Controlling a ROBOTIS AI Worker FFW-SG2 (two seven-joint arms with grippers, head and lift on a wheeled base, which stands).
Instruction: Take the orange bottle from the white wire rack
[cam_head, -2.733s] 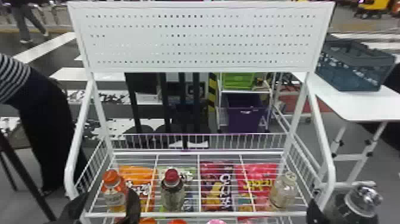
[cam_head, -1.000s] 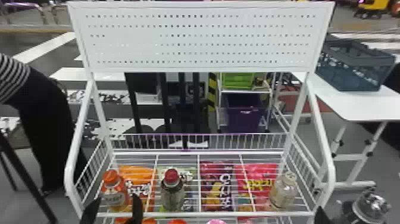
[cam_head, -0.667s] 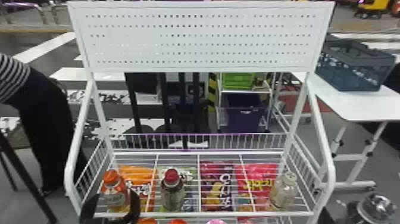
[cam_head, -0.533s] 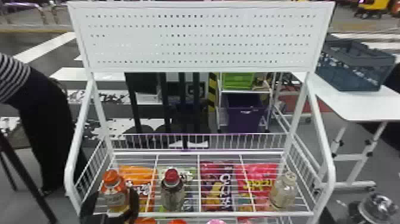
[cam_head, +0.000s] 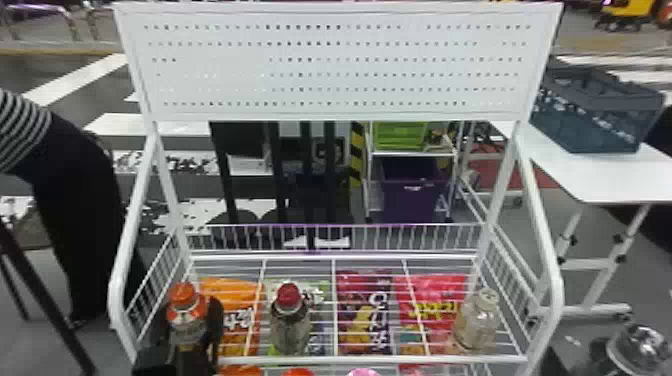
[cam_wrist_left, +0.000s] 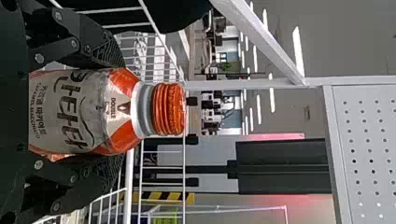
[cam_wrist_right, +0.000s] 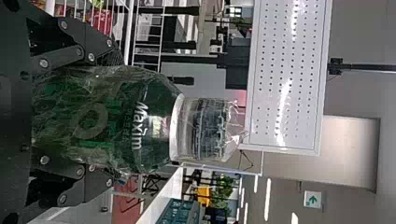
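Plainly, the left wrist view gives the close look: both black fingers of the left gripper (cam_head: 194, 312) are drawn in on opposite sides of the orange bottle (cam_head: 186, 306), a clear plastic bottle with an orange cap and a pale label. The head view places that bottle upright in the front left corner of the white wire rack (cam_head: 350, 359). In the right wrist view, the right gripper (cam_head: 554, 362) is closed around a green bottle in crinkled clear wrap (cam_wrist_right: 135, 123).

Close to the orange bottle run the rack's front rail and left side rail. A gap separates it from a bottle with a dark red cap (cam_head: 290, 325), with one left finger standing in that gap; above its cap, open space reaches towards the white perforated panel (cam_head: 340, 65).

The orange bottle's base is hidden by the gripper in the head view, whose bottom edge cuts off the wrapped bottle and a pink cap (cam_head: 364, 372).
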